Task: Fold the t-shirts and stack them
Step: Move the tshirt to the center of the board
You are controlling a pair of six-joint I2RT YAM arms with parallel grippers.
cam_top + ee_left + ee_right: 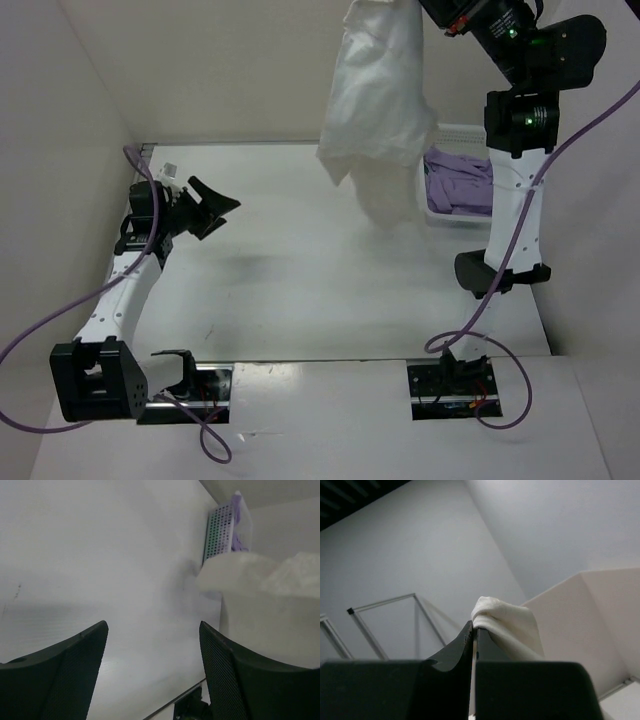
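Your right gripper [474, 630] is clamped tight on a pinch of the cream cloth t-shirt [375, 100]. It dangles over the white table's [300, 300] far right, with its low edge just beside the white perforated plastic basket [445, 216] holding the crumpled lavender t-shirt [462, 183]. Your left gripper [213, 205] sits wide agape near the left wall, a broad stretch of tabletop between it and the shirt.

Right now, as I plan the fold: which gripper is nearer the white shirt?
Right. The right gripper is shut on the white shirt at its top, dangling it in the air. The left gripper is open and apart from the shirt, off to its left.
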